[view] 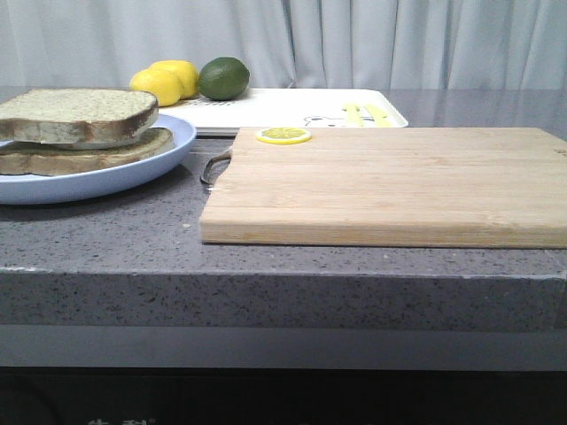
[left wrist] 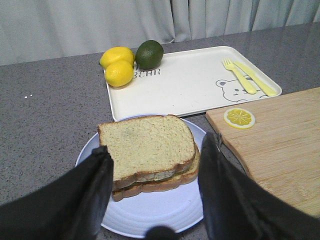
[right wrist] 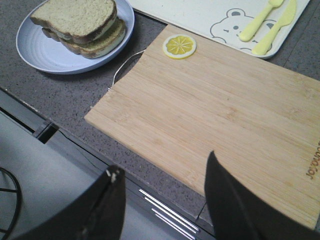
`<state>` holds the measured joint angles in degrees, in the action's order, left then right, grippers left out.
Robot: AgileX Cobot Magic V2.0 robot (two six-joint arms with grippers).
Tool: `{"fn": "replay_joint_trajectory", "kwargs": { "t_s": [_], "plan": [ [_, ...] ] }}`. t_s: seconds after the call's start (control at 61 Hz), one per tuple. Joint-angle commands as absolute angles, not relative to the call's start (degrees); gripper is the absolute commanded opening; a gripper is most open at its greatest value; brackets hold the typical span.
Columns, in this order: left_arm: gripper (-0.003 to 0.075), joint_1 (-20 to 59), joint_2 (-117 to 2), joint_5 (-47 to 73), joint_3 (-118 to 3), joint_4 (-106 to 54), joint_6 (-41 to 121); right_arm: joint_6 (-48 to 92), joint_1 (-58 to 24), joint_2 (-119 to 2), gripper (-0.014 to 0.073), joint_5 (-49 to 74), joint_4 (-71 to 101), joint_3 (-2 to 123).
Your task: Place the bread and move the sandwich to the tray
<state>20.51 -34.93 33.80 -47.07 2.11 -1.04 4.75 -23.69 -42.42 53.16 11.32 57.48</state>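
Bread [left wrist: 146,144] sat atop sandwich [left wrist: 155,176] on plate [left wrist: 150,210], directly ahead of left gripper [left wrist: 155,200], jaws spread, empty. Tray [left wrist: 190,85] lay beyond. Right gripper [right wrist: 162,200] open over cutting board [right wrist: 225,125], farther off.

Low front view; wrists overhead

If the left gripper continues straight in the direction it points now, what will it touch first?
Most likely the top bread slice of the sandwich on the pale-blue plate. The left gripper has its jaws open on both sides of the sandwich. Exact depth is unclear.
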Motion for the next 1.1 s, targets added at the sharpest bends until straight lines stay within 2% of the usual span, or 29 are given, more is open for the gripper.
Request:
{"fn": "replay_joint_trajectory", "kwargs": {
  "t_s": [0.0,0.328,0.541,0.704,0.852,1.081],
  "plan": [
    [0.0388,20.9,-35.4,29.3,-48.8,2.2,-1.0,4.8,-23.4,-38.4,0.0394,46.8,11.2,55.8],
    [0.0388,20.9,-35.4,32.1,-48.8,4.8,-1.4,4.8,-23.4,-33.4,0.0394,46.4,11.2,52.2],
    [0.0388,18.5,-40.5,41.7,-53.8,15.6,-9.1,4.8,-23.4,-33.4,0.0394,46.4,11.2,52.2],
    [0.0388,12.2,-52.0,53.1,-60.5,16.2,-9.2,4.8,-23.4,-33.4,0.0394,46.4,11.2,52.2],
    [0.0388,5.1,-62.6,58.3,-66.0,13.0,-6.8,4.8,-23.4,-33.4,0.0394,46.4,11.2,52.2],
    [0.0388,-8.1,-77.1,59.4,-73.5,-11.4,7.9,4.8,-23.4,-33.4,0.0394,46.4,11.2,52.2]
  ]
}}
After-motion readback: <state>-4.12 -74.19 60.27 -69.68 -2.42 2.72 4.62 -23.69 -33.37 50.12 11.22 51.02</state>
